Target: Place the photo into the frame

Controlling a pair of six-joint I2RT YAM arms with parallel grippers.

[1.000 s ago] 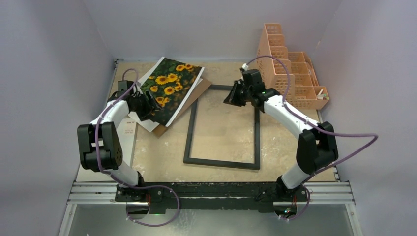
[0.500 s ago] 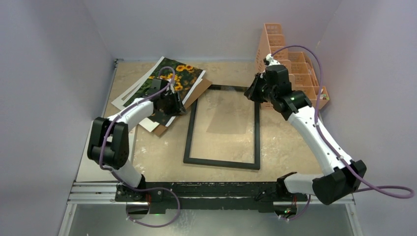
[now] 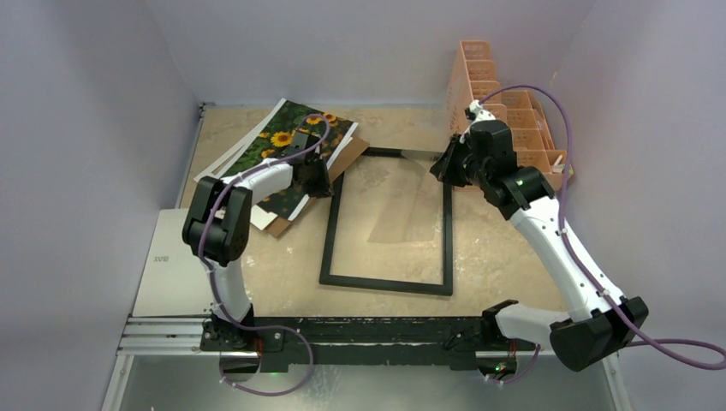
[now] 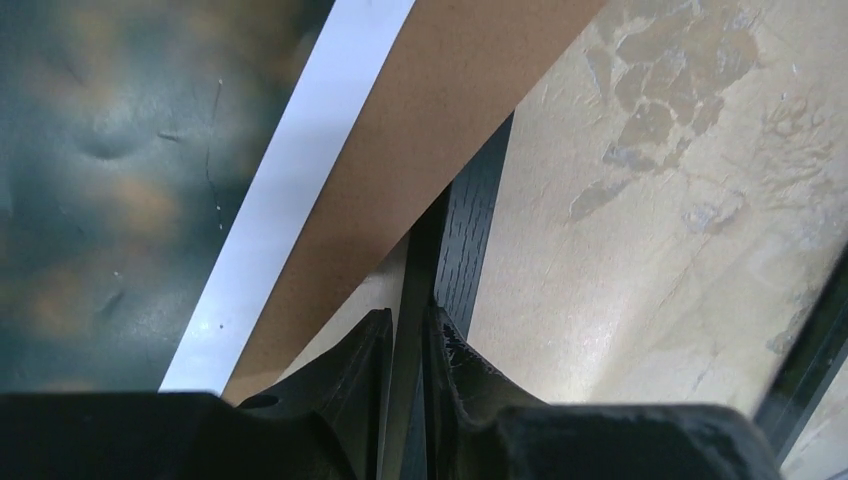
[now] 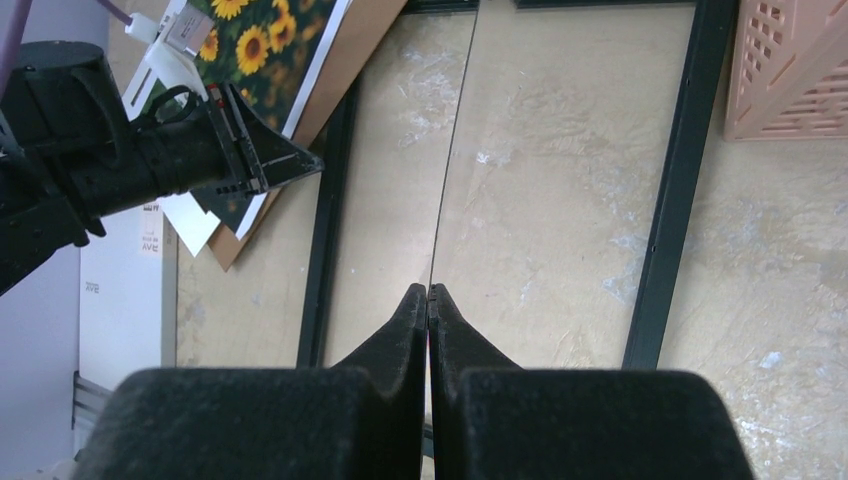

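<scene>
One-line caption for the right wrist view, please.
Right pincer shut on the edge-on glass pane above the black frame; left pincer sits by the sunflower photo.

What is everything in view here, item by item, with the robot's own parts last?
photo: one, yellow sunflowers on dark green, far left, on top of a pile
white sheets: at least two, white, under the photo
brown board: one, brown, under the photo
frame: one, black, flat at mid-table
glass pane: one, clear, tilted up over the frame
organizer: one, peach mesh, far right
flat panel: one, pale grey, near left edge
table: one, mottled beige
left gripper: one, black, at the frame's left bar; grip unclear
right gripper: one, black, shut on the glass pane's far right edge
</scene>
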